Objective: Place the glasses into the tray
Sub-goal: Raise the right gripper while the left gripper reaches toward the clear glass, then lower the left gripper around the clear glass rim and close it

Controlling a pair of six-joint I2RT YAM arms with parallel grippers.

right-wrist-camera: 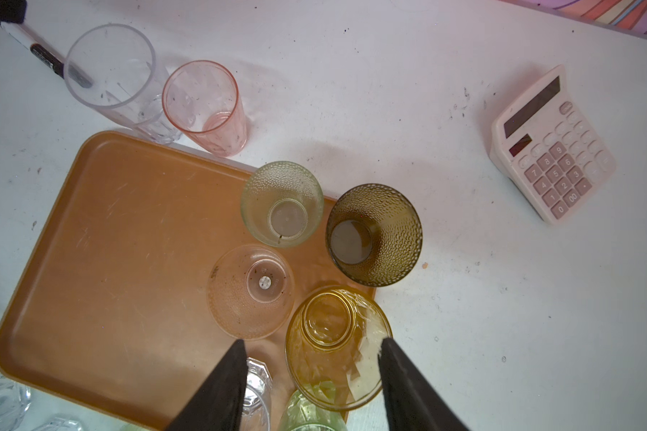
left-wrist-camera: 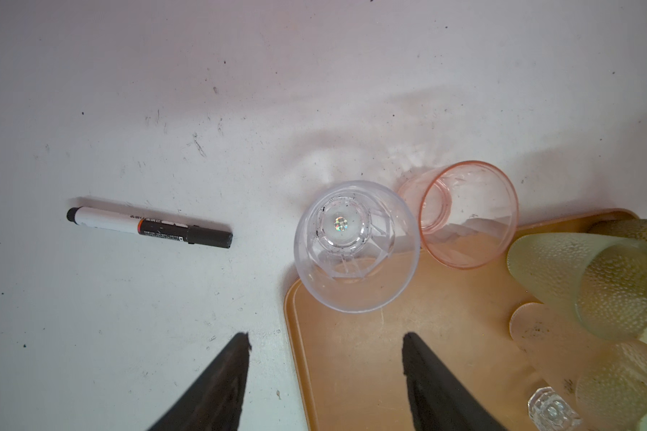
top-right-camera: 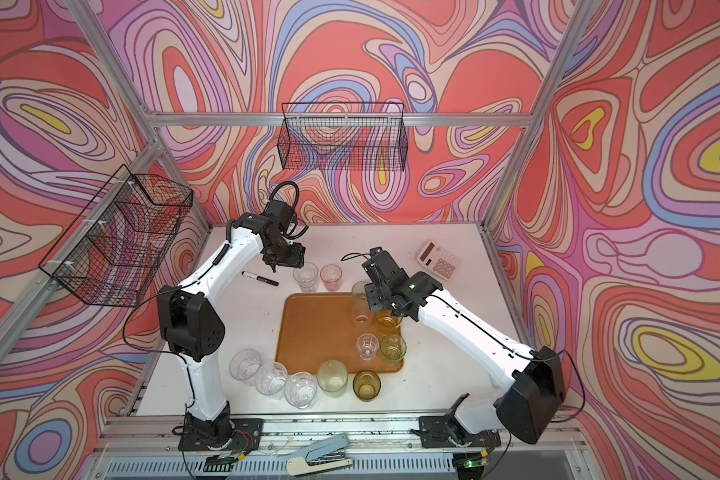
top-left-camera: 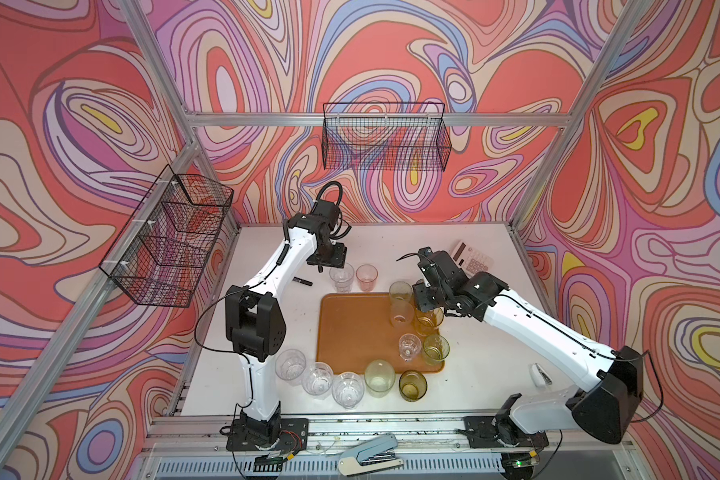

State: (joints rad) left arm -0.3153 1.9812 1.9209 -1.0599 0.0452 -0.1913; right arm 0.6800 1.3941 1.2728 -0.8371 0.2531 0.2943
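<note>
The orange-brown tray [top-left-camera: 350, 328] lies mid-table. On its right side stand a pale green glass [right-wrist-camera: 281, 203], a dotted clear one [right-wrist-camera: 251, 291], an amber one [right-wrist-camera: 337, 347], a faceted clear one [top-left-camera: 409, 347] and a green one [top-left-camera: 435, 349]. An olive-brown glass [right-wrist-camera: 374, 233] stands just off the tray's corner. Behind the tray stand a clear glass [left-wrist-camera: 355, 244] and a pink glass [left-wrist-camera: 467, 214]. Several more glasses [top-left-camera: 348, 390] line the front. My left gripper [left-wrist-camera: 325, 343] hovers open and empty short of the clear glass. My right gripper [right-wrist-camera: 312, 349] is open, hovering above the amber glass.
A black-and-white marker [left-wrist-camera: 148, 227] lies left of the clear glass. A pink calculator [right-wrist-camera: 553, 145] sits at the back right. A stapler [top-left-camera: 368, 455] rests on the front rail. Black wire baskets hang on the back wall [top-left-camera: 385, 139] and left wall [top-left-camera: 167, 241].
</note>
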